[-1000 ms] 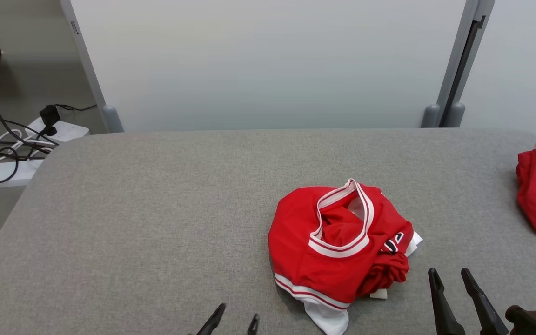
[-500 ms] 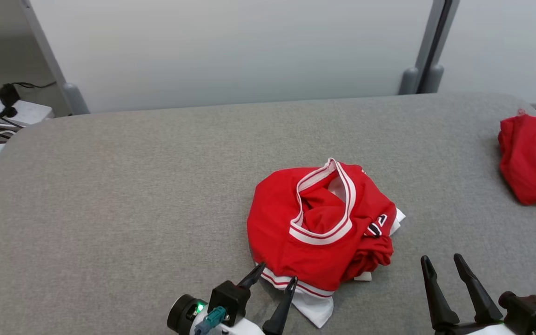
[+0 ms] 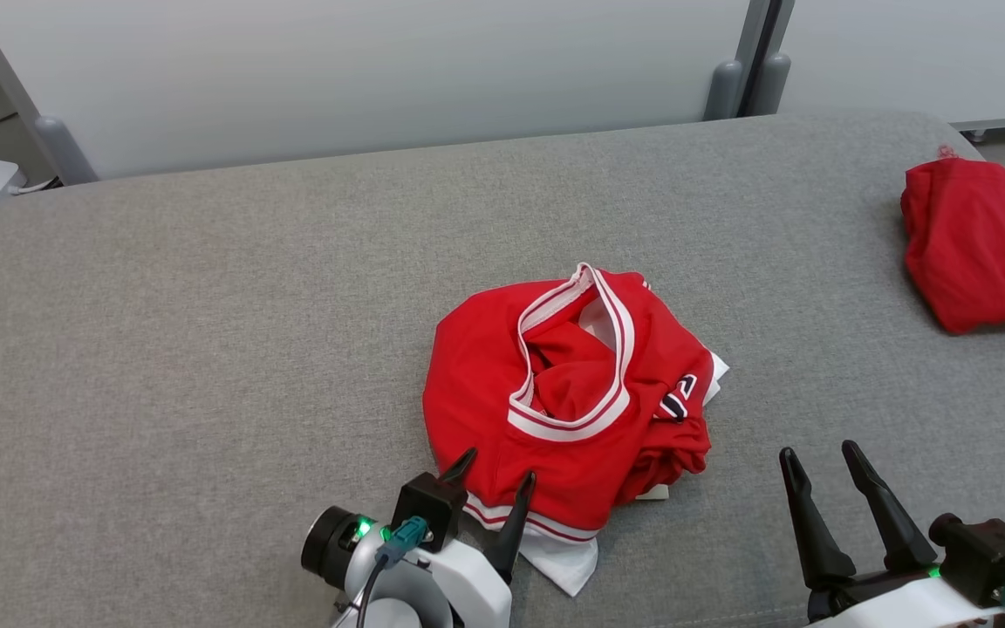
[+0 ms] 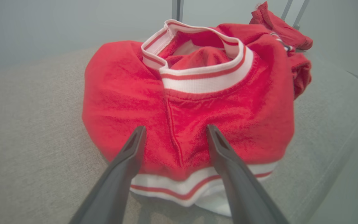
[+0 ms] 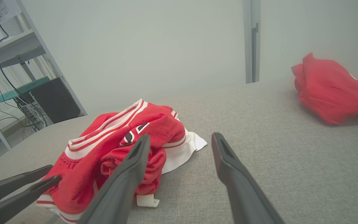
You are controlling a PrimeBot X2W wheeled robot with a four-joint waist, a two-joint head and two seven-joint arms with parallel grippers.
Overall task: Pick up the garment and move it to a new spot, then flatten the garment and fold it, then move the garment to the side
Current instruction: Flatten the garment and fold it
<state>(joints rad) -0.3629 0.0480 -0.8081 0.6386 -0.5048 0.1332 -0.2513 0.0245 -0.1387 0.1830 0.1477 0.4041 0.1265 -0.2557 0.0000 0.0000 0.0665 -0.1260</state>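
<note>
The left gripper with two long dark fingers has come forward to the near edge of the crumpled red garment with white striped trim. Its tips now stand over the red cloth, just above the hem. The head camera has moved too, so the whole picture has shifted.

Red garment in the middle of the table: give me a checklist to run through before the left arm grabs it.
1. Left tool open: ok, fingers spread.
2. Left tool aimed at the garment: ok, fingers either side of its near fold.
3. Fingers touching cloth: cannot tell.
4. Right tool open, off the garment: ok, over bare table.
5. Room for a new spot: ok, bare table on the left.
6. Second red garment apart: ok, at the far right edge.
</note>
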